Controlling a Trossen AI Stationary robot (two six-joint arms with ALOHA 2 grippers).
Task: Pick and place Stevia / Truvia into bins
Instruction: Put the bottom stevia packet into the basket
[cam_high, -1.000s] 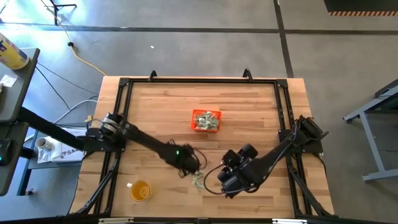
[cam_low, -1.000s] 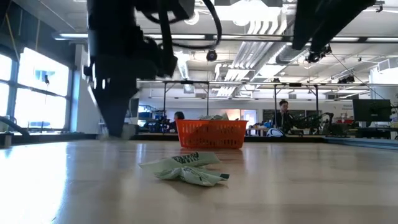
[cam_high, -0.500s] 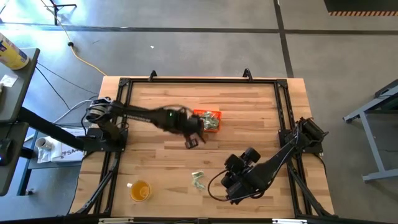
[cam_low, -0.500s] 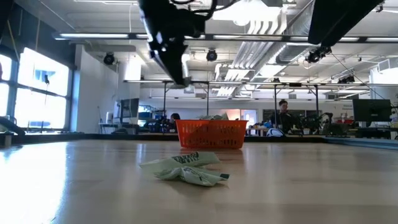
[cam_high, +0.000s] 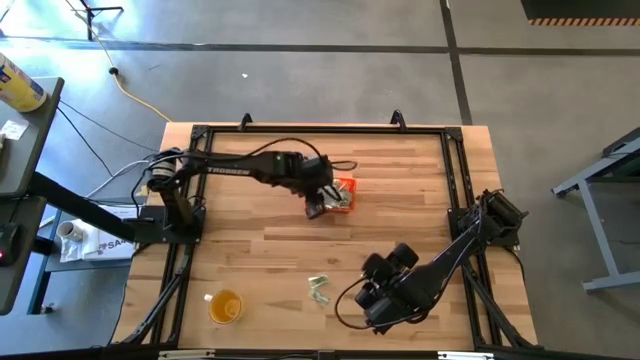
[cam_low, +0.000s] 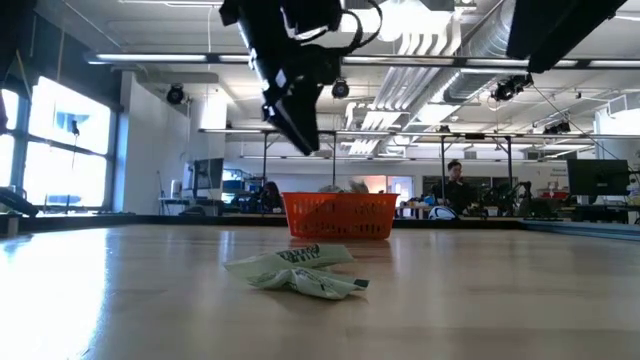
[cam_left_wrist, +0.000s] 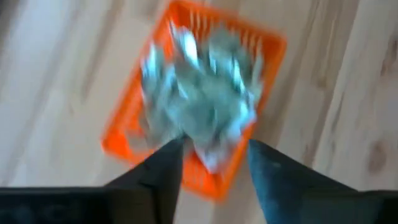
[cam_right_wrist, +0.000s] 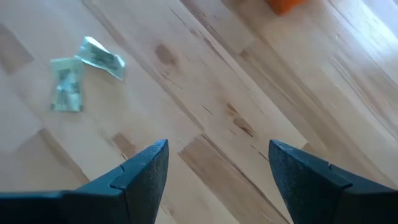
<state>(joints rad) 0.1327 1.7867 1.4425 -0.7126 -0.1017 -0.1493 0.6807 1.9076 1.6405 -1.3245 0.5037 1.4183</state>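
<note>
The orange bin (cam_high: 345, 187) stands on the wooden table just beyond its middle, heaped with pale green and white Stevia / Truvia sachets (cam_left_wrist: 205, 93). My left gripper (cam_left_wrist: 214, 155) hangs above the bin's near left corner, slanting down, its fingers apart. The blur hides whether a sachet lies between them. In the low view the left gripper (cam_low: 300, 130) is well above the bin (cam_low: 340, 215). A couple of crumpled sachets (cam_high: 318, 288) lie flat on the table toward the near edge. My right gripper (cam_right_wrist: 217, 155) is open, held above the table to the right of those sachets (cam_right_wrist: 81, 71).
A round translucent yellow cup (cam_high: 225, 305) stands near the table's near left corner. A black frame (cam_high: 320, 128) runs round the table's edges. Bare wood lies between the bin and the loose sachets. People and desks show far behind the table in the low view.
My left gripper has swung from the loose sachets near the table's near edge up and toward the far edge. It now hangs over the orange bin. The loose sachets on the table have stayed where they were.
</note>
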